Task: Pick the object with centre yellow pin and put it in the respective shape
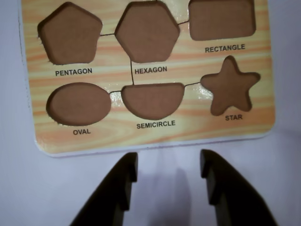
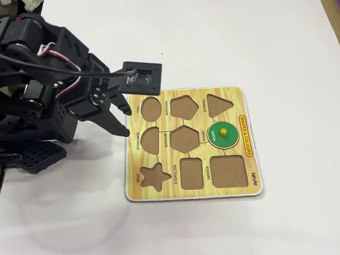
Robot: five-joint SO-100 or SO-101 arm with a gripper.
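With the green disc [image 2: 223,134] seated in its circle, the empty, parted claw [image 2: 123,120] is best lifted clear of the board [image 2: 192,193].

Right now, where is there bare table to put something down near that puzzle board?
Bare white table lies beyond, right of and in front of the puzzle board in the fixed view. The board's left edge is crowded by the open gripper and arm. The green disc fills the circle slot.
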